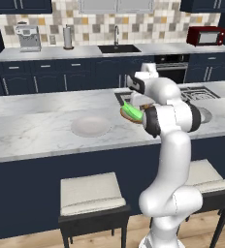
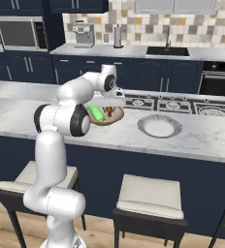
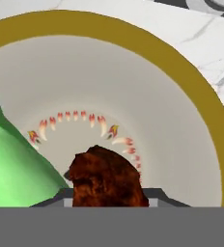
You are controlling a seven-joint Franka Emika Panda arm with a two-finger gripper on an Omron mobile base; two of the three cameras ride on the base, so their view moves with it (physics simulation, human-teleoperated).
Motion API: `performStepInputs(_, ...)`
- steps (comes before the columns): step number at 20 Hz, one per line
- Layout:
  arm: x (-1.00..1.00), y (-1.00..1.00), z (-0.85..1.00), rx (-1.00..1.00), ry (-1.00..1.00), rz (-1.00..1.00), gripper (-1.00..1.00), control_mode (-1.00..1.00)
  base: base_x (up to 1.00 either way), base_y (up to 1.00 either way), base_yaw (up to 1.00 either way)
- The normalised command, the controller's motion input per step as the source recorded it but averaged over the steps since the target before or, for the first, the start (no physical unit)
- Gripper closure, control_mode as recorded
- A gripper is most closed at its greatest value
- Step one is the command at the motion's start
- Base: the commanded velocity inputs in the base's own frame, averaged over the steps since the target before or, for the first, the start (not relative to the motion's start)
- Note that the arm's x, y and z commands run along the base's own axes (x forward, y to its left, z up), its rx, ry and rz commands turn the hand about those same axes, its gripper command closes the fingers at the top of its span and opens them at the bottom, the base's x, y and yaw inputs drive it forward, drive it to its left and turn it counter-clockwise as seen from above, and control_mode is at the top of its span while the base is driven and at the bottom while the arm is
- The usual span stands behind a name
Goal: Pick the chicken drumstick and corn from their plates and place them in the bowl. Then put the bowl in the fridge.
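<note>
The tan bowl (image 3: 133,34) sits on the island counter (image 1: 37,131), and the green corn (image 3: 12,169) lies against its left inner side. My gripper (image 3: 109,193) reaches down into the bowl, shut on the reddish-brown chicken drumstick (image 3: 106,178), which hangs just above the bowl's patterned floor. From the base, the bowl (image 1: 128,116) with the corn (image 1: 133,111) is partly hidden by my arm; the gripper (image 2: 110,104) stands over the bowl (image 2: 115,118) and corn (image 2: 96,113). One white plate (image 1: 89,126) lies left of the bowl, another plate (image 2: 159,126) right of it. The fridge is out of view.
A cooktop (image 2: 172,104) is set into the island behind the bowl. Three stools (image 1: 90,193) stand in front of the island. The back counter carries a coffee machine (image 1: 28,38), a sink (image 1: 118,48) and a red microwave (image 1: 205,35).
</note>
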Motion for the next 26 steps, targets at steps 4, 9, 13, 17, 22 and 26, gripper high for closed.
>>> performStepInputs(4,0.00,-0.07,-0.23,0.00,0.01,-0.01,1.00,-1.00,0.00,0.00,0.00)
performStepInputs(9,0.00,0.00,-0.20,0.00,0.00,-0.02,1.00,-1.00,0.00,0.00,0.00)
performStepInputs(13,0.00,0.00,-0.14,0.00,0.00,-0.01,-1.00,-1.00,0.00,0.00,0.00)
performStepInputs(17,0.00,0.00,-0.06,0.00,0.00,0.00,-1.00,-1.00,0.00,0.00,0.00)
performStepInputs(22,0.00,-0.01,0.01,0.01,0.00,0.00,-1.00,-1.00,0.00,0.00,0.00)
performStepInputs(26,-0.13,-0.10,0.33,0.12,0.00,-0.06,-1.00,-1.00,0.00,0.00,0.00)
